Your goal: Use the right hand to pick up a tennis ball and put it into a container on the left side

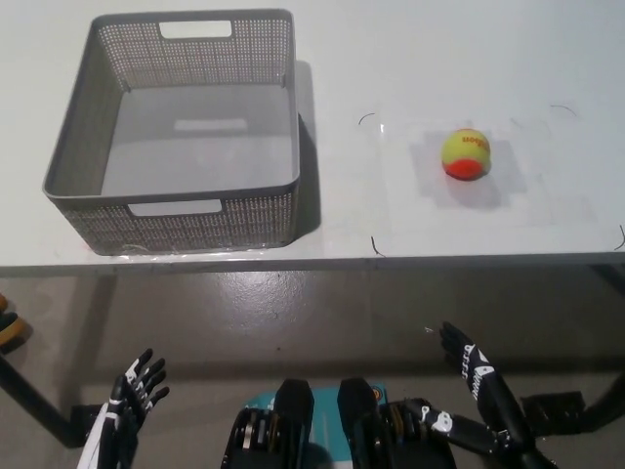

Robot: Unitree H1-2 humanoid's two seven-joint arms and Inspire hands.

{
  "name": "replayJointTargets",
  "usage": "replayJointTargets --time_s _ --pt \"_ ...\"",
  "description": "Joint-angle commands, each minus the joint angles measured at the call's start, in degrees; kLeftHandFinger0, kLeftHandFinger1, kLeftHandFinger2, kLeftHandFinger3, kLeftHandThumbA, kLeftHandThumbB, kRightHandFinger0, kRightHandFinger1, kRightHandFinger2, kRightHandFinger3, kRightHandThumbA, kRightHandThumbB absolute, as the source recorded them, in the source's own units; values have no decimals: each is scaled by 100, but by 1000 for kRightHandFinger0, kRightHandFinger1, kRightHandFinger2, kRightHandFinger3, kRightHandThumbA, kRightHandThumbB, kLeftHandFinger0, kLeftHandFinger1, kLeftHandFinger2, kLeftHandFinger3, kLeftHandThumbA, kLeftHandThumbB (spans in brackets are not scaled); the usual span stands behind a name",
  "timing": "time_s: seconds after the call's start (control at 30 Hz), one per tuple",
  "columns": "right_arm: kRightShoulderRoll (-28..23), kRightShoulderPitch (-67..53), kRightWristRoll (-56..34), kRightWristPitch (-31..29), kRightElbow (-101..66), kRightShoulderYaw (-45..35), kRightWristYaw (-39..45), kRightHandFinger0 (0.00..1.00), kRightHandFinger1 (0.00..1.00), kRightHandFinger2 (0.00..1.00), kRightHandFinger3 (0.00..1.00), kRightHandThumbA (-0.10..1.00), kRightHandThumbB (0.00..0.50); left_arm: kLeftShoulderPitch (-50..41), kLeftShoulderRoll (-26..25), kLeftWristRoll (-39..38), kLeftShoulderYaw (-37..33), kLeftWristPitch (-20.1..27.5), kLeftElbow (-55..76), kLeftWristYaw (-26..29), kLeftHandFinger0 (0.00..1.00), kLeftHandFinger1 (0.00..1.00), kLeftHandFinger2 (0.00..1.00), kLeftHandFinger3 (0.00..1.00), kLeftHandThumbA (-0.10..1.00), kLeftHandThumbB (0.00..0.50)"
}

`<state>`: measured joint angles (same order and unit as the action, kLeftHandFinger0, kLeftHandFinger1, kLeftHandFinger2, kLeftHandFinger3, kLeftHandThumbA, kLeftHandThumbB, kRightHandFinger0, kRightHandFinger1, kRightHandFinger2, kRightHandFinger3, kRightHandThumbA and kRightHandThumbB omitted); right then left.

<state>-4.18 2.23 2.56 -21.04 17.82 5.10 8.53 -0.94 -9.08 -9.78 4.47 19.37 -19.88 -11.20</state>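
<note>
— Where is the right hand [476, 369]?

— Low at the bottom right, below the near edge of the table [547, 59], with its fingers stretched out and apart and nothing in them. It is well short of the tabletop.

— And the other one?

— The left hand [137, 391] rests at the lower left, also below the table edge, fingers spread and empty.

— Then the ball?

— The tennis ball [466, 153], yellow on top and orange below, sits on the table's right part, well apart from the hand and roughly above it in the picture. Thin curved marks on the surface ring the area where it lies.

— The container?

— A grey perforated basket [264, 59] on the table's left, with nothing inside, near the front edge and well apart from the ball.

— So which step is this?

— I judge it the very start: the reach has just begun. The next move calls for raising the right hand over the table edge, bringing it forward above the ball, and closing around it from above. A round ball may roll if nudged sideways, so a centred descent seems wise.
</note>
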Motion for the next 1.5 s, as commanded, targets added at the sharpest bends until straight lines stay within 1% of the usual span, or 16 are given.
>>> replayJointTargets --time_s 0.0,0.1,0.17,0.2,0.33,0.53,0.67,0.73,0.77,0.9,0.97,1.03,1.1,1.2,1.27,1.47 --pt "-26 14 163 -306 -620 53 -66 1000 1000 1000 1000 1000 275 65 -98 -128 92 224 106 -66 1000 1000 1000 1000 1000 221" --pt "58 -117 388 -435 -882 27 -252 1000 1000 1000 1000 1000 271 -32 -121 -164 119 274 117 -110 1000 1000 1000 1000 1000 215" --pt "131 -143 563 -499 -1175 -62 -436 1000 1000 1000 1000 1000 250 -64 -149 -130 107 299 131 -139 1000 1000 1000 1000 1000 242" --pt "134 -137 785 -496 -1440 -125 -563 1000 1000 1000 1000 1000 244 -60 -146 -122 106 330 99 -144 1000 1000 1000 1000 1000 235" --pt "33 -66 1145 -171 -2040 -230 -639 1000 1000 1000 1000 1000 281 -28 -131 -113 107 405 24 -141 1000 1000 1000 1000 1000 222" --pt "-273 474 1672 1059 -3157 -483 -440 1000 1000 1000 1000 1000 342 -35 -80 -131 95 378 65 -126 1000 1000 1000 1000 1000 216" --pt "-400 947 2055 1554 -3366 -597 -420 1000 1000 1000 1000 1000 398 -36 -79 -139 86 362 72 -140 1000 1000 1000 1000 1000 207" --pt "-553 1353 2408 1975 -3460 -604 -295 1000 1000 1000 1000 1000 382 -48 -102 -91 66 370 92 -144 1000 1000 1000 1000 1000 203" --pt "-633 1523 2539 2065 -3398 -580 -269 1000 1000 1000 1000 1000 368 -57 -109 -90 58 331 122 -150 1000 1000 1000 1000 1000 218" --pt "-876 2267 2799 2542 -3098 -496 -122 1000 1000 1000 1000 1000 409 -34 -77 -194 82 391 47 -186 1000 1000 1000 1000 1000 203" --pt "-938 2495 2808 2666 -2959 -457 -102 1000 1000 1000 1000 1000 403 -36 -70 -206 87 385 51 -184 1000 1000 1000 1000 1000 196" --pt "-1035 2961 2979 2926 -2673 -369 -49 1000 1000 1000 1000 1000 411 8 -98 -114 87 380 48 -139 1000 1000 1000 1000 1000 225" --pt "-1102 3178 3059 3021 -2497 -298 -60 1000 1000 1000 1000 1000 405 19 -107 -79 83 381 35 -135 1000 1000 1000 1000 1000 232" --pt "-1189 3652 3063 3113 -2015 -208 -75 1000 1000 1000 1000 1000 432 22 -103 -91 83 375 35 -150 1000 1000 1000 1000 1000 238" --pt "-1254 4064 3163 3160 -1504 -91 -108 1000 1000 1000 1000 1000 441 14 -95 -138 85 326 66 -174 1000 1000 1000 1000 1000 220" --pt "-1313 4892 3231 3341 -299 200 -117 1000 1000 1000 1000 1000 470 4 -117 -68 103 403 57 -139 1000 1000 1000 1000 1000 243"
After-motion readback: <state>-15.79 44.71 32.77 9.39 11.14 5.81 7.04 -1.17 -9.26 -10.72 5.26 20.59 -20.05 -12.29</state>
